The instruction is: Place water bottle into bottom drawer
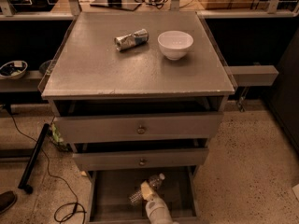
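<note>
The water bottle (155, 181) is clear with a white cap and lies tilted, cap up and to the right, inside the open bottom drawer (110, 192). My gripper (146, 190) reaches in from the bottom edge on a white arm. It is shut on the bottle's middle, with a tan finger across the bottle. The bottle is low over the drawer's grey floor; I cannot tell whether it touches the floor.
The two upper drawers (140, 127) with round knobs are slightly ajar. On the cabinet top (93, 69) lie a crumpled silver drink can (131, 39) and a white bowl (175, 44). Cables and a black leg (32, 162) lie on the floor at left.
</note>
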You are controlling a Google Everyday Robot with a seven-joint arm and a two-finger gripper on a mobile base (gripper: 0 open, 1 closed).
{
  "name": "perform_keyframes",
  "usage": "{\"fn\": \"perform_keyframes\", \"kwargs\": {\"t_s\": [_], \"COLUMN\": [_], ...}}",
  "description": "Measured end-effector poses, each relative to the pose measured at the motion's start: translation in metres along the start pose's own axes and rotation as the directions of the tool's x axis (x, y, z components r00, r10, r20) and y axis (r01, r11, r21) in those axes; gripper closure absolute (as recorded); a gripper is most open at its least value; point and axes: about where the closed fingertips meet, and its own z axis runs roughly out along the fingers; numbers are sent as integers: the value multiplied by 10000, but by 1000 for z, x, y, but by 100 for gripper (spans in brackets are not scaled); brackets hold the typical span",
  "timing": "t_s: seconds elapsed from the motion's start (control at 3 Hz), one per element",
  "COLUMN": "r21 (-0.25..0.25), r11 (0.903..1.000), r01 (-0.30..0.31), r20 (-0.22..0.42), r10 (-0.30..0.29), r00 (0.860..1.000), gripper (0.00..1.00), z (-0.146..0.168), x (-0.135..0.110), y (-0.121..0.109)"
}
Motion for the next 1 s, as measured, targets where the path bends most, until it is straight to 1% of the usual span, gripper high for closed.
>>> {"fn": "perform_keyframes", "kwargs": {"t_s": [0.33, 0.67, 1.0], "r21": [401, 401, 523], "r11": [9984, 9984, 9967], "r01": [-400, -400, -615], "r20": [10, 10, -68], "r10": [400, 400, 619], "r00": [9992, 9992, 9981], "gripper": [100, 100, 100], "z": [4, 4, 8], "x": [1, 1, 0], "y": [-21, -21, -27]}}
